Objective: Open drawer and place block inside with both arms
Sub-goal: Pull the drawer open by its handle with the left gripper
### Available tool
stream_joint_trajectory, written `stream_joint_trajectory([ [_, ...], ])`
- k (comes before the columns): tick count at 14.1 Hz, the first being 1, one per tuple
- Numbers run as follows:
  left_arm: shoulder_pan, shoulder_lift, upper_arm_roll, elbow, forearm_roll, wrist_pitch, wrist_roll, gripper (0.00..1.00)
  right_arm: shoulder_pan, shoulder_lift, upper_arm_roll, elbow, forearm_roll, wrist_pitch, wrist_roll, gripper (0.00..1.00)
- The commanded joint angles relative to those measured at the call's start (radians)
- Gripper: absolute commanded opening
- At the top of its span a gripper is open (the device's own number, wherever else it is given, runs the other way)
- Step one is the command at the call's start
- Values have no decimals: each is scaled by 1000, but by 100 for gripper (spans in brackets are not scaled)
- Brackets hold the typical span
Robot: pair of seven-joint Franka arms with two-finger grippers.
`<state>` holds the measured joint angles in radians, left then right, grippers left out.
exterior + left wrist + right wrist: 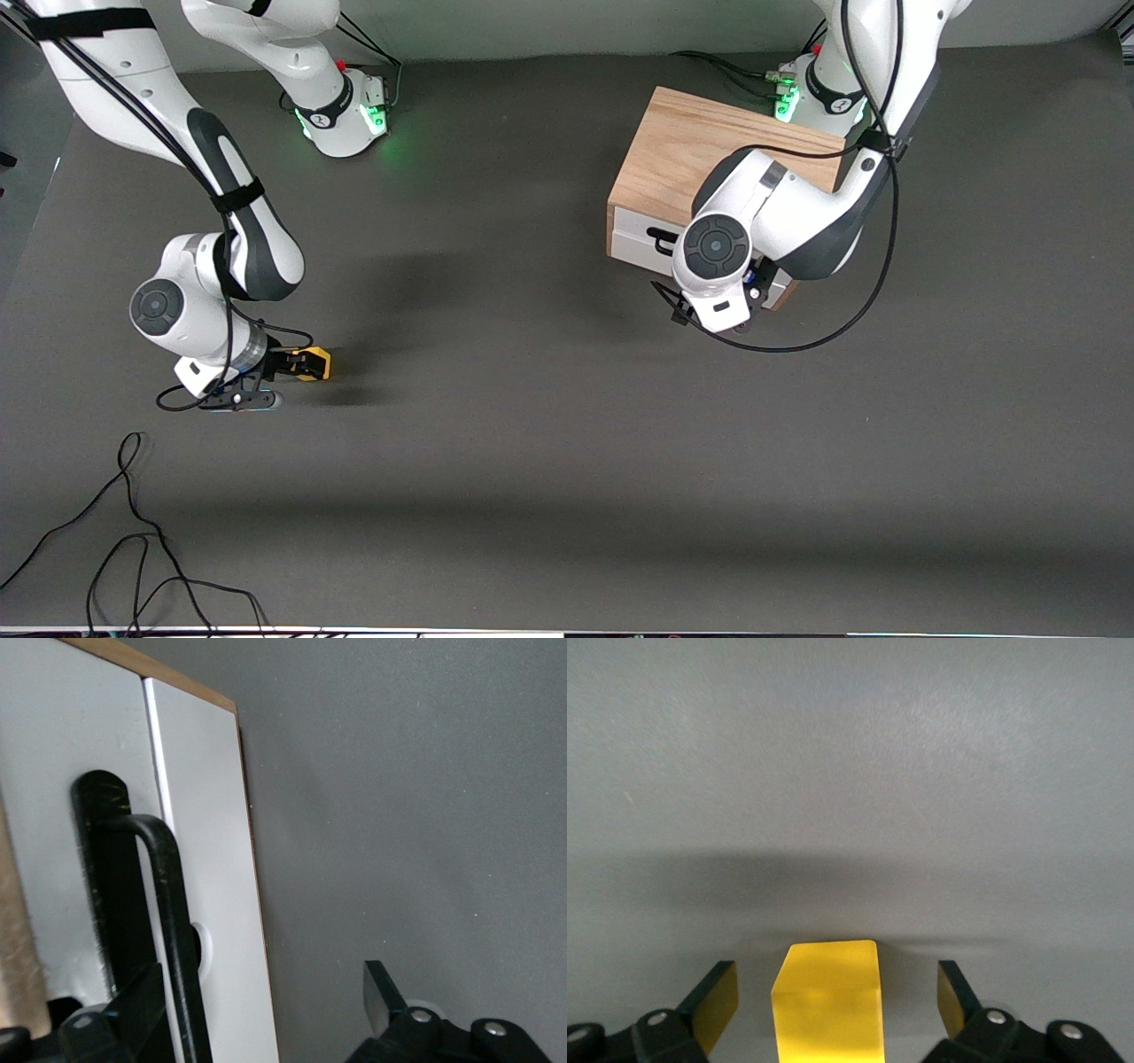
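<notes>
The yellow block (828,1003) rests on the dark table between the open fingers of my right gripper (833,999), with a gap on each side. In the front view the block (321,361) lies toward the right arm's end, at the tip of the right gripper (304,365). The light-wood cabinet (687,151) stands toward the left arm's end, and its white drawer (633,241) looks shut. My left gripper (263,1001) is open in front of the drawer (208,859). The black handle (168,904) stands between its fingers, close to one finger (142,1010).
Loose black cables (133,549) lie on the table by the edge nearest the front camera, toward the right arm's end. The left arm's cable (833,332) loops over the table beside the cabinet. Both arm bases stand along the farthest edge.
</notes>
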<state>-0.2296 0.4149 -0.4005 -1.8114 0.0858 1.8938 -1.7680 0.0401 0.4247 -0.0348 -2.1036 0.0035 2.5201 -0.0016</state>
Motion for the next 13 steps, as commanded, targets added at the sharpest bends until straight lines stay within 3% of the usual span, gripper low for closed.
stream_joint_trajectory([
  [1, -7, 10, 0, -9, 28, 19, -13, 100, 9, -1, -4, -18, -7, 16, 18, 100],
  [13, 1, 39, 5, 23, 66, 162, -4, 100, 21, 8, -4, -53, -7, 48, 18, 100],
])
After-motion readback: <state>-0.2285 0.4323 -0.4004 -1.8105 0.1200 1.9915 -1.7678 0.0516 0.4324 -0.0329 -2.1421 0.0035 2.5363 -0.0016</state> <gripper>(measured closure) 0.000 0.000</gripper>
